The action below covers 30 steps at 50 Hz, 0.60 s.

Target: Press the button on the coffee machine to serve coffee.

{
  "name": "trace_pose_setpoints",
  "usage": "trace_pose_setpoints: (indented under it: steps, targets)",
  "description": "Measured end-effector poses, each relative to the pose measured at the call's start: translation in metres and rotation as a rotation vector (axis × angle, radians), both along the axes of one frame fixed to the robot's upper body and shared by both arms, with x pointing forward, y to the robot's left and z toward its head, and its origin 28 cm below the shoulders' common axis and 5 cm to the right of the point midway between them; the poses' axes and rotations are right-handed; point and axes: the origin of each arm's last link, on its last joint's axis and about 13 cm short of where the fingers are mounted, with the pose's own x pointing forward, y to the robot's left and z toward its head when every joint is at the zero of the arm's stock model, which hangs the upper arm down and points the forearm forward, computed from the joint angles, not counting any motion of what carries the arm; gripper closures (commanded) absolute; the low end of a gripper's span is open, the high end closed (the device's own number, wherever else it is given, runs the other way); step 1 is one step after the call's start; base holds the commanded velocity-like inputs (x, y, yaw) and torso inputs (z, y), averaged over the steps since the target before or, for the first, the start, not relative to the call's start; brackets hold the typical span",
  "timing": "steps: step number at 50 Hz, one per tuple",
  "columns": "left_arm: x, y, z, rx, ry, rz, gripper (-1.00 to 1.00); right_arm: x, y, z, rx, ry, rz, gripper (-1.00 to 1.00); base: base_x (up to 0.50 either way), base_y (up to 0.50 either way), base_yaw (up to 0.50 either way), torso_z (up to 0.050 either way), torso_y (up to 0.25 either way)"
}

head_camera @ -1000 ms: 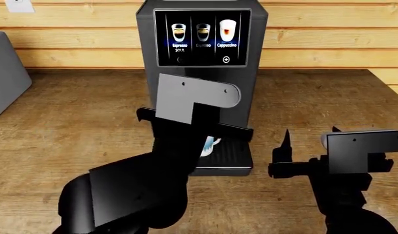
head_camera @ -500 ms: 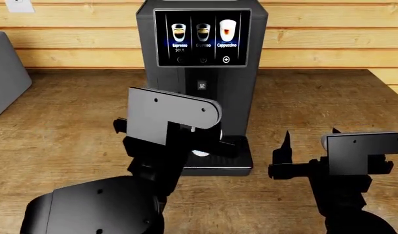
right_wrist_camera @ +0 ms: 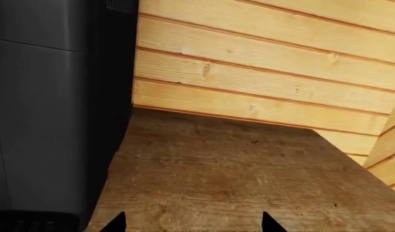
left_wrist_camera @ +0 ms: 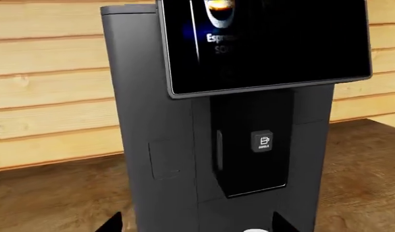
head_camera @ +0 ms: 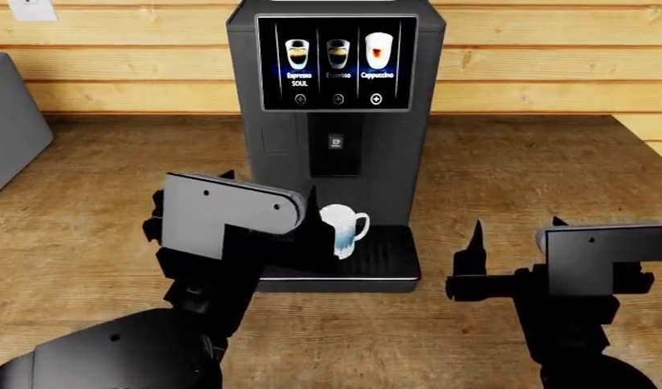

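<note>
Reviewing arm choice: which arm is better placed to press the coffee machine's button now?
Left. The left gripper sits directly before the coffee machine, facing its button; the right gripper hangs off to the side.

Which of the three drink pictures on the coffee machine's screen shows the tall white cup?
The rightmost picture, labelled Cappuccino, on the coffee machine. Its tall cup is white with a red-brown band; the other two show shorter glasses of dark coffee.

— What's the coffee machine like?
— Tall dark grey box, upright against the wooden wall, screen lit with three drinks.
— And its button?
— Small grey square below the screen.
</note>
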Motion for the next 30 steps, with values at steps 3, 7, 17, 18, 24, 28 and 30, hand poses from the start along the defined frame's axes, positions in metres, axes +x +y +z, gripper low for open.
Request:
trace_pose_setpoints:
  steps: [3, 7, 17, 18, 24, 28, 30]
  targets:
    - [0.003, 0.006, -0.004, 0.006, 0.007, 0.025, -1.0, -0.001, 0.0, 0.0, 0.002, -0.001, 0.001, -1.0, 0.0, 0.0, 0.0, 0.0, 0.0]
    - [0.008, 0.016, -0.009, 0.014, 0.015, 0.065, -1.0, -0.001, -0.001, -0.001, 0.005, -0.001, 0.001, -1.0, 0.0, 0.0, 0.0, 0.0, 0.0]
    - [0.019, 0.036, -0.022, 0.041, 0.027, 0.156, -1.0, -0.003, -0.002, -0.004, 0.009, 0.001, -0.003, -1.0, 0.0, 0.0, 0.0, 0.0, 0.0]
    - [0.02, 0.038, -0.024, 0.045, 0.029, 0.164, -1.0, -0.003, -0.002, -0.004, 0.01, 0.002, -0.004, -1.0, 0.0, 0.0, 0.0, 0.0, 0.0]
    - [0.024, 0.049, -0.034, 0.062, 0.046, 0.21, -1.0, -0.004, -0.004, -0.005, 0.009, 0.006, -0.007, -1.0, 0.0, 0.0, 0.0, 0.0, 0.0]
    - [0.026, 0.057, -0.041, 0.072, 0.06, 0.242, -1.0, -0.005, -0.004, -0.006, 0.01, 0.008, -0.011, -1.0, 0.0, 0.0, 0.0, 0.0, 0.0]
    - [0.027, 0.06, -0.044, 0.077, 0.066, 0.256, -1.0, -0.005, -0.005, -0.007, 0.01, 0.009, -0.012, -1.0, 0.0, 0.0, 0.0, 0.0, 0.0]
